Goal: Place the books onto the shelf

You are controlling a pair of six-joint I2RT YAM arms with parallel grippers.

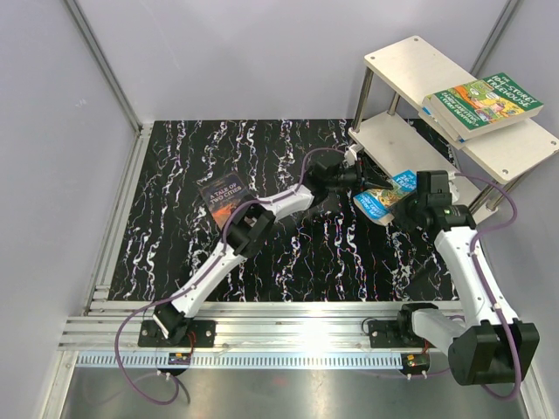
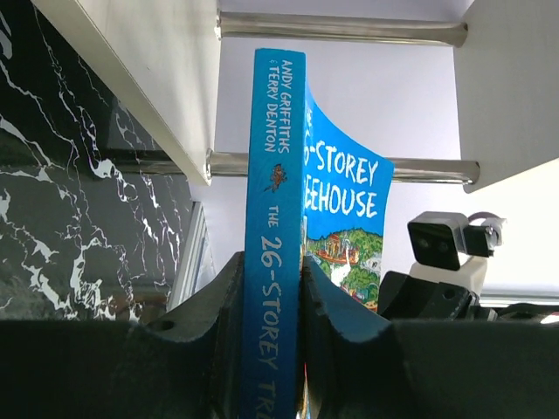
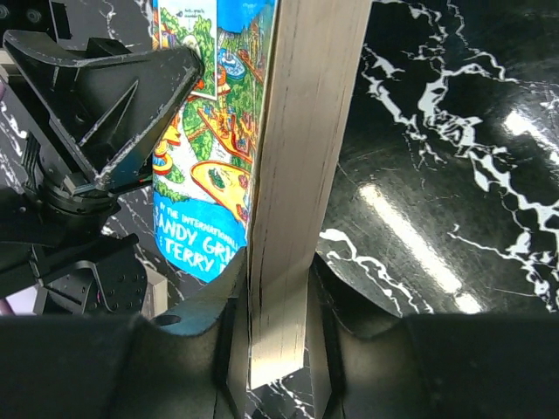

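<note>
A blue "26-Storey Treehouse" book (image 1: 382, 202) hangs just above the table in front of the shelf's lower board (image 1: 389, 140). My left gripper (image 2: 272, 271) is shut on its spine (image 2: 275, 157), and the same gripper (image 1: 367, 182) reaches in from the left. From the right, my right gripper (image 3: 278, 279) is shut on the book's page edge (image 3: 301, 131), seen from above as (image 1: 410, 199). A green Treehouse book (image 1: 489, 103) tops a small stack on the shelf's upper board (image 1: 410, 65). The dark "A Tale of Two Cities" (image 1: 229, 199) lies flat on the table at left.
The shelf's metal posts (image 2: 341, 28) run close ahead of the held book. The black marbled table (image 1: 288, 262) is bounded by grey walls on three sides and an aluminium rail (image 1: 262, 336) at the near edge.
</note>
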